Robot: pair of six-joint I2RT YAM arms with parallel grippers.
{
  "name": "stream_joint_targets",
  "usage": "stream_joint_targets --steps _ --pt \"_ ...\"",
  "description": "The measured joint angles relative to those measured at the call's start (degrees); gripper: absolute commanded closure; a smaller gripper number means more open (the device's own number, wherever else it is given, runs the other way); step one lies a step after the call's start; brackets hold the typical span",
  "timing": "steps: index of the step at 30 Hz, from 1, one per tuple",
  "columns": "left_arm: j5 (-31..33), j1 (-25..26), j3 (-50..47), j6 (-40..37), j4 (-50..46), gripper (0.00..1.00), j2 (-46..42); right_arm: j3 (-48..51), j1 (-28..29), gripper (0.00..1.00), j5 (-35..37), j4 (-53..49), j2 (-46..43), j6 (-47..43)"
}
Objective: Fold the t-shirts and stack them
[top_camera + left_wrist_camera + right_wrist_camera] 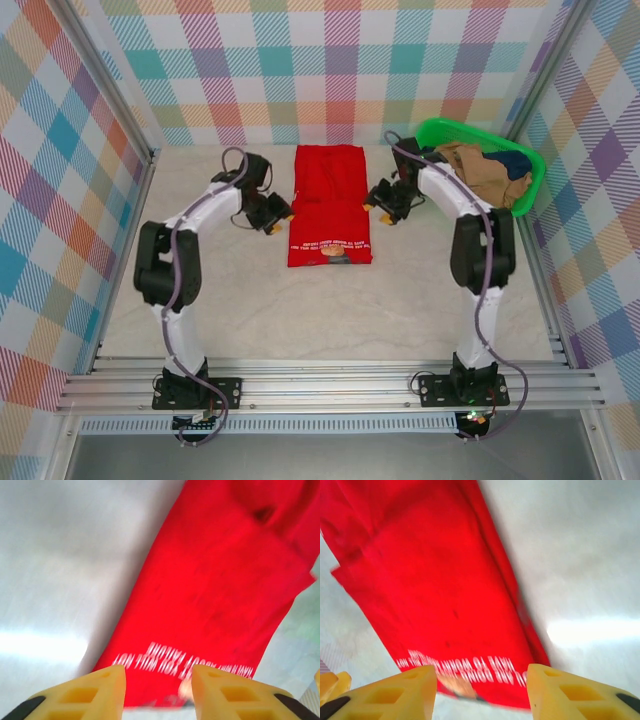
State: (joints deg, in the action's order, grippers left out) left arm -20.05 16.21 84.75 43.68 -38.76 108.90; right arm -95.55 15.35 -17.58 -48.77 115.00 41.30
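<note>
— Since you can see from where you're standing, where is the red t-shirt?

— In the middle of the top view, flat on the pale surface, folded into a long narrow strip running up and down the frame. White lettering sits across its lower end, with a bit of a brown print just under it.

— And the arms?

— One on either side of it. The left fingers are just beside the shirt's left edge, about halfway along. The right fingers are just beside its right edge, at much the same height in the frame.

— Holding anything?

— No. In the left wrist view the two yellow fingers sit at the bottom of the frame, spread apart with nothing between them, and the red cloth fills the right half beyond. The right wrist view is the same: yellow fingers parted and released at the bottom, the red shirt slanting across the left half. Whether either one touches the cloth, I can't tell.

— The other shirts?

— Upper right of the top view, in the green basket against the wall. The tan shirt is bunched up inside it, and the navy shirt lies crumpled right beside it.
</note>
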Motion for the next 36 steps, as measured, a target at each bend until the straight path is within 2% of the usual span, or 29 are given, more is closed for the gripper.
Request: stream_joint_targets --steps 4,9,12,20,24,30,36 --pt "-2.6 0.8 -9.2 2.2 1.4 0.63 -4.4 16.1 0.7 0.48 -2.4 5.1 -9.5 2.8" --pt "-4.4 2.4 -14.7 5.3 3.7 0.58 -3.1 24.8 1.9 0.48 -5.8 10.6 -8.8 5.9" --pt "-4.6 2.8 -15.2 6.7 5.3 0.56 -1.9 25.0 2.3 0.49 -7.3 13.1 -6.3 6.6" --pt "-4.9 2.8 -15.2 8.0 7.5 0.57 -0.8 23.4 2.7 0.66 -7.8 14.0 -2.0 9.0" --pt "-5.0 2.9 -15.2 8.2 7.8 0.57 -0.8 23.2 2.7 0.88 -7.1 14.2 -1.4 10.9" --pt "-5.0 3.6 -15.5 9.0 8.2 0.57 -0.8 22.9 2.7 0.98 -7.6 14.3 -0.9 12.8" --pt "-5.0 3.8 -16.9 9.9 9.0 0.61 -0.6 22.9 2.7 1.00 -7.6 14.3 -0.9 13.3"
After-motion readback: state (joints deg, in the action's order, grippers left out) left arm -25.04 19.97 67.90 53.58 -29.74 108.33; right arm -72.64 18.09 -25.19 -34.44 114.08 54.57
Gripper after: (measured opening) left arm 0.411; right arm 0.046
